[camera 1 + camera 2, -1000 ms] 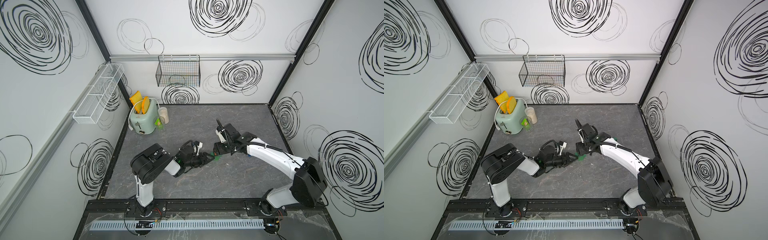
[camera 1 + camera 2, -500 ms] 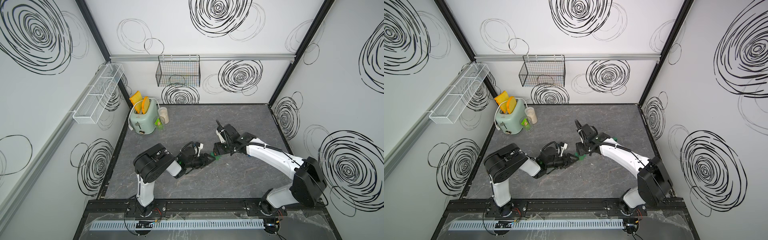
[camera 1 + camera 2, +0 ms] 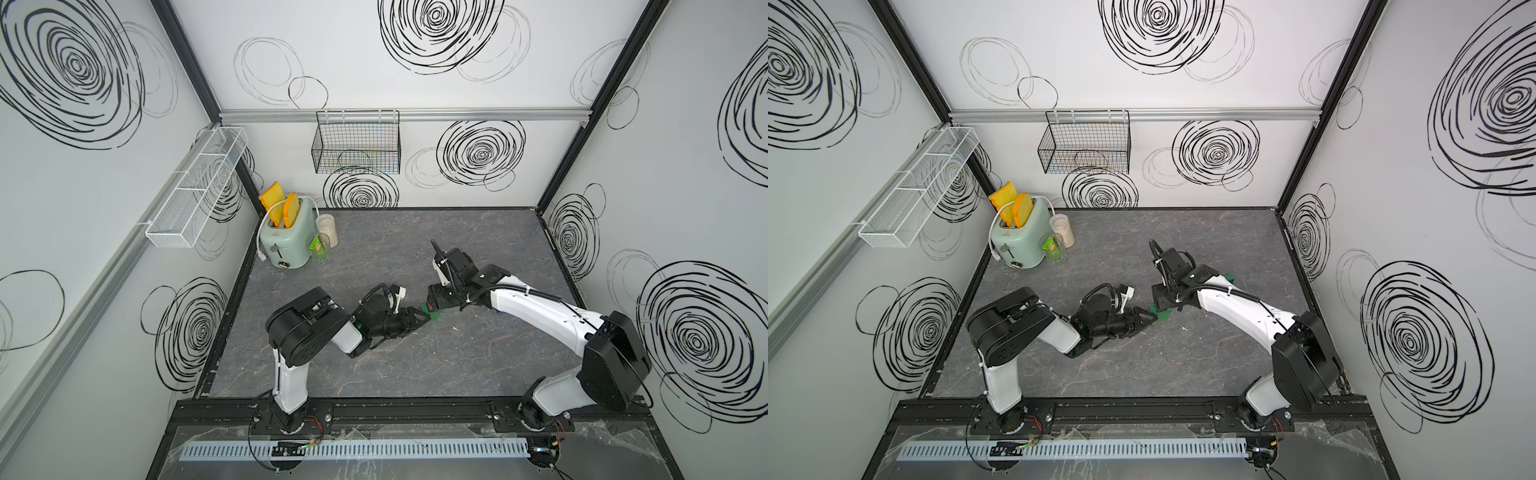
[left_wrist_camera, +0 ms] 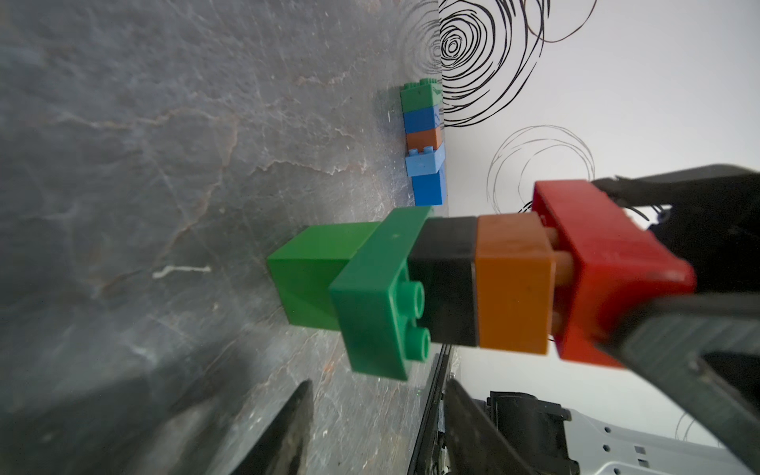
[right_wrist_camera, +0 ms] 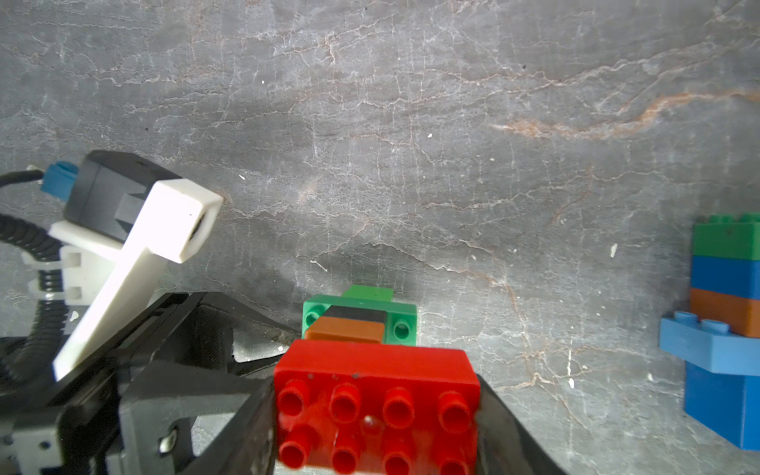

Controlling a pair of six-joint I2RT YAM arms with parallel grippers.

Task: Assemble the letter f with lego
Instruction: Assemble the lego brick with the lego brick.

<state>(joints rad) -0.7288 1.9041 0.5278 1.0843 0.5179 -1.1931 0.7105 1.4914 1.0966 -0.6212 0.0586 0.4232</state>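
A lego stack stands on the grey table: a small green brick [image 4: 308,279], a green oblong brick [image 4: 370,296], a black brick [image 4: 444,279] and an orange brick [image 4: 514,288]. A red oblong brick [image 5: 376,366] sits on top, with the orange studs still showing under it. My right gripper [image 5: 376,411] is shut on the red brick from above. My left gripper [image 4: 378,384] lies low beside the stack's base, open, with nothing between its fingers. In both top views only the green base [image 3: 430,314] [image 3: 1160,312] shows between the left gripper [image 3: 419,318] and right gripper [image 3: 436,301].
A second lego stack [image 5: 724,308] of green, blue, orange, light blue and blue bricks stands further off, near the right wall. A mint toaster [image 3: 286,241] with bread, a jar [image 3: 327,230] and a glass stand at the back left corner. A wire basket [image 3: 356,145] hangs on the back wall.
The left arm's elbow has edged a little to the right. Both grippers stay at the stack, and the right one keeps its hold on the red brick.
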